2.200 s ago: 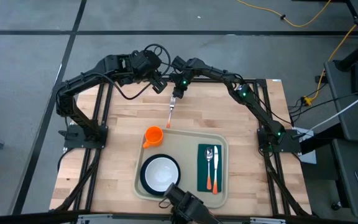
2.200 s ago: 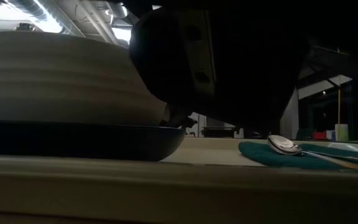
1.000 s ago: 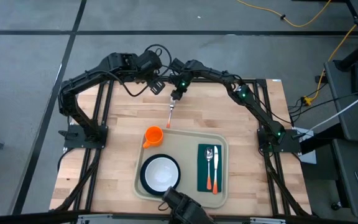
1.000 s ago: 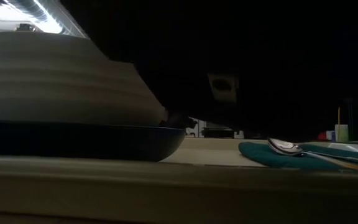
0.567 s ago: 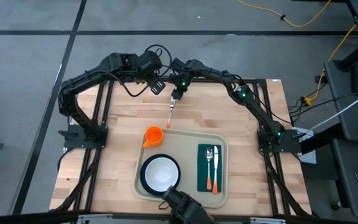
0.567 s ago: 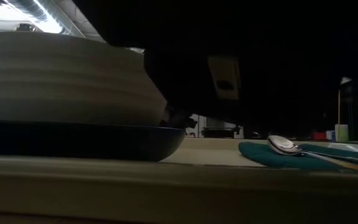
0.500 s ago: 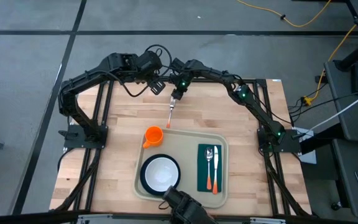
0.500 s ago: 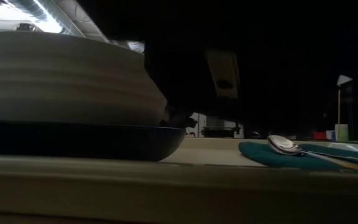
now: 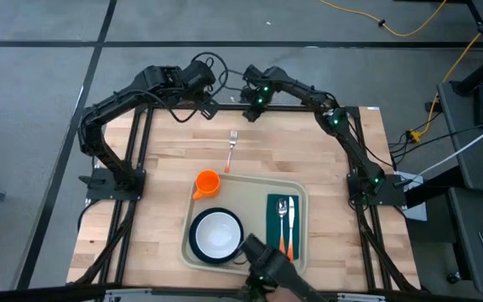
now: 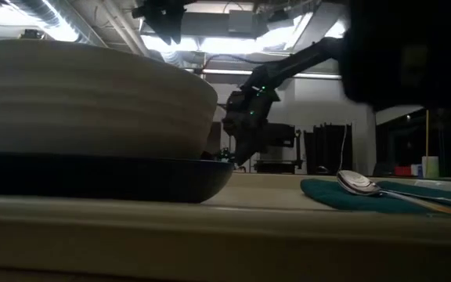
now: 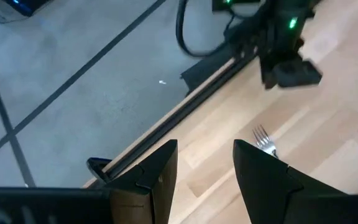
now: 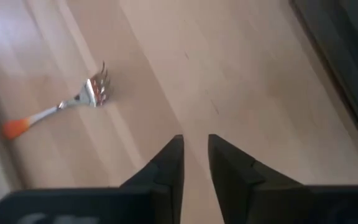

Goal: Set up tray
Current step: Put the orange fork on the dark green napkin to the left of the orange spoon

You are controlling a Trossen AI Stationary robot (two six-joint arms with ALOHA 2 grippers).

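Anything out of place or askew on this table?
Yes: the fork lies alone on the bare table, outside the tray, while the spoon and knife sit on the green napkin. The orange cup overlaps the tray's corner.

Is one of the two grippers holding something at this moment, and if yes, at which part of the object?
Nothing is held. The right gripper is up at the table's far edge with nothing between its fingers, the left gripper is open and empty, and the fork lies free on the table.

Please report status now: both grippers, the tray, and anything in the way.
Left gripper open, empty, at far edge. Right gripper nearly closed, empty, above the table. Tray holds plate, bowl, napkin, spoon, knife. Fork lies outside it, cup on its corner.
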